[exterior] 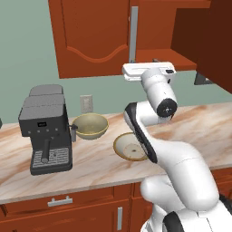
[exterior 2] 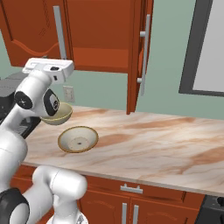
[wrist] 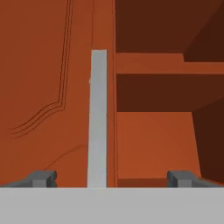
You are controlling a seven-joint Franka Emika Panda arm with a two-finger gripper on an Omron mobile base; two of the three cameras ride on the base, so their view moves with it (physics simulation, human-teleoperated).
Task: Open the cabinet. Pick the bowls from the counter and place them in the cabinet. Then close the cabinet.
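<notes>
The cabinet (exterior: pixel 90 36) hangs above the counter (exterior: pixel 99 165). Its left door is shut, with a silver bar handle (wrist: pixel 98 118). Its right door (exterior 2: pixel 136 52) is swung open, showing a shelf (wrist: pixel 153 63) inside. My gripper (wrist: pixel 113 178) is open and empty, raised in front of the cabinet's lower edge and facing the left door's handle. Its white hand (exterior: pixel 149 70) hovers above the bowls. The deep bowl (exterior: pixel 90 126) stands beside the coffee machine. The shallow bowl (exterior: pixel 129 147) lies nearer the front, partly behind my arm.
A dark grey coffee machine (exterior: pixel 45 131) stands on the counter's left end. A wall outlet (exterior: pixel 86 103) sits behind the deep bowl. A dark-framed window (exterior 2: pixel 205 48) is at the right. Bare counter (exterior 2: pixel 166 144) stretches to the right; drawers (exterior: pixel 59 201) run below.
</notes>
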